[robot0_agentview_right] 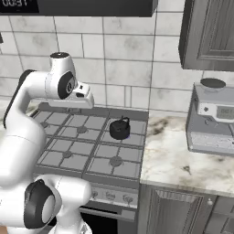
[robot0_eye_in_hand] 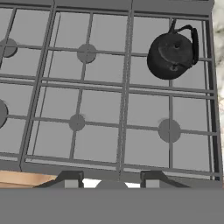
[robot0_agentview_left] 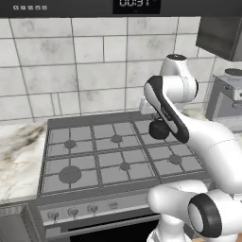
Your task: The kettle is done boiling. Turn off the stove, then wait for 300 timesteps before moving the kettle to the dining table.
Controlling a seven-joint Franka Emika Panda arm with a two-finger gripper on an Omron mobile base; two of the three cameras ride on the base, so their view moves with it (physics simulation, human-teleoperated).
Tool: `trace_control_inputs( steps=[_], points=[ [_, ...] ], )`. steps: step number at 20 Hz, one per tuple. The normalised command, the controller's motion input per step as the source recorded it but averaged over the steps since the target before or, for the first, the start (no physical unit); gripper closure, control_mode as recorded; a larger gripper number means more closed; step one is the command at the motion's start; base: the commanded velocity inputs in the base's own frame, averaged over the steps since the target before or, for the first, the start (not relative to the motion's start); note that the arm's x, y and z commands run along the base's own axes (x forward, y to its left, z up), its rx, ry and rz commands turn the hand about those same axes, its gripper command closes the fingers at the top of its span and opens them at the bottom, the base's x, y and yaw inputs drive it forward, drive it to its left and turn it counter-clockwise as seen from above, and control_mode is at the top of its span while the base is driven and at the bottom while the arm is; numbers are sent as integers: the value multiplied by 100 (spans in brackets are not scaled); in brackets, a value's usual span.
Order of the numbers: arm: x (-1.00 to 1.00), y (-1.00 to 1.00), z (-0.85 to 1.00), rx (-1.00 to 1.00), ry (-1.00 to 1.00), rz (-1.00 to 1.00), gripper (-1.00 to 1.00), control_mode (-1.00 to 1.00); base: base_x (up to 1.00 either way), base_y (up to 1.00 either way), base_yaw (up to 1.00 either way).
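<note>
Currently the kettle (robot0_agentview_right: 120, 129) sits on the stove's (robot0_agentview_left: 120, 156) rear right burner, upright, wire handle arched over it, close to the marble desk (robot0_agentview_right: 183, 160) edge on that side. Seen from the hand camera, the kettle (robot0_eye_in_hand: 171, 54) lies toward the upper right, well apart from the gripper (robot0_eye_in_hand: 111, 178).

Gripper hangs high over the middle of the grates, empty. Only the two finger tips (robot0_eye_in_hand: 70, 178) show at the frame bottom, with a fair gap between them, so it reads as moderately wide.

Knobs (robot0_agentview_left: 72, 212) line the front panel, below and nearer the base than the hand is now. By my judgement the stove is not yet turned off; no knob is being touched.

Risks from here:
- Wrong knob. Several look alike in a row; which one feeds the rear right burner cannot be told from these pictures. Turning another leaves the kettle's burner on.
- Reaching down to the panel swings the elbow (robot0_agentview_left: 165, 106) wide; it already overlaps the kettle (robot0_agentview_left: 159, 129) in the left base view, though whether it is actually near I cannot tell.
- Skipping the wait, or grabbing the kettle early.
- Thin handle: an off-centre pinch could let the kettle tilt or slip.
</note>
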Motion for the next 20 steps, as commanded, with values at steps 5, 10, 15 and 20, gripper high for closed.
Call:
trace_control_inputs(
  steps=[5, 10, 15, 20],
  points=[
    [0, 8, 0, 0, 0, 0, -100, 100, 0, 15, 0],
    [0, 0, 0, 0, 0, 0, -100, 100, 0, 43, 0],
    [0, 0, 0, 0, 0, 0, -100, 100, 0, 45, 0],
    [0, 0, 0, 0, 0, 0, -100, 100, 0, 47, 0]
  ],
)
